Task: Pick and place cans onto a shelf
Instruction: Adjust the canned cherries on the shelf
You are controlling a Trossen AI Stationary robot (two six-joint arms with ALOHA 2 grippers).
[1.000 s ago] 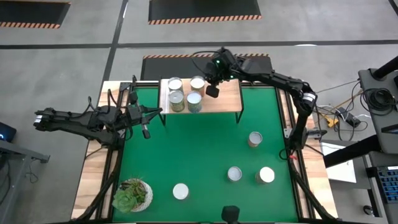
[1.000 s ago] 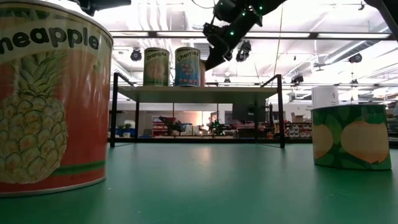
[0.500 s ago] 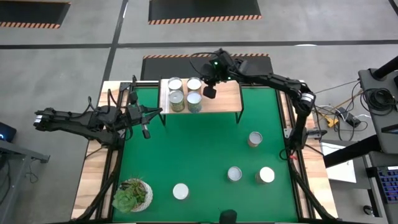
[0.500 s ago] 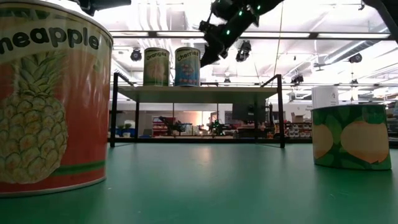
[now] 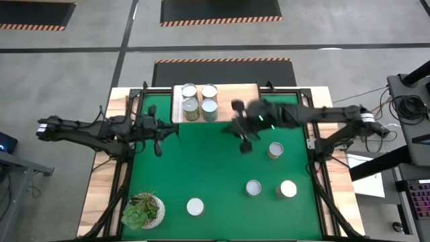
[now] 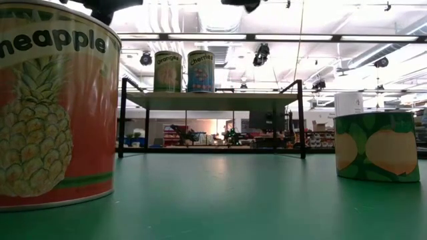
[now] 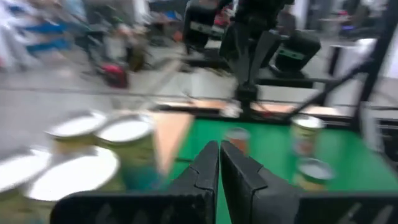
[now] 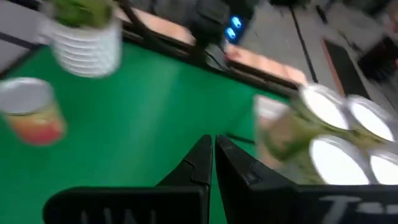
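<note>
Grey concrete floor (image 5: 80, 60) surrounds the green-topped surface (image 5: 201, 168), wood-rimmed. Two black floor mats edged in orange-black hazard stripes (image 5: 220, 12) lie toward 12 o'clock. Cables (image 5: 366, 124) trail at 3 o'clock. Level view: white ceiling with ducts and pipes (image 6: 220, 17), bright strip lights (image 6: 347, 38), distant shelving (image 6: 193, 137).

Four cans (image 5: 199, 101) crowd the left end of the shelf (image 5: 245, 91) at the frame's top; its right part lies bare. The green tabletop (image 5: 195, 161) is open through the centre. Loose cans (image 5: 275, 150) dot the lower right, a succulent (image 5: 142, 210) the lower left.
</note>
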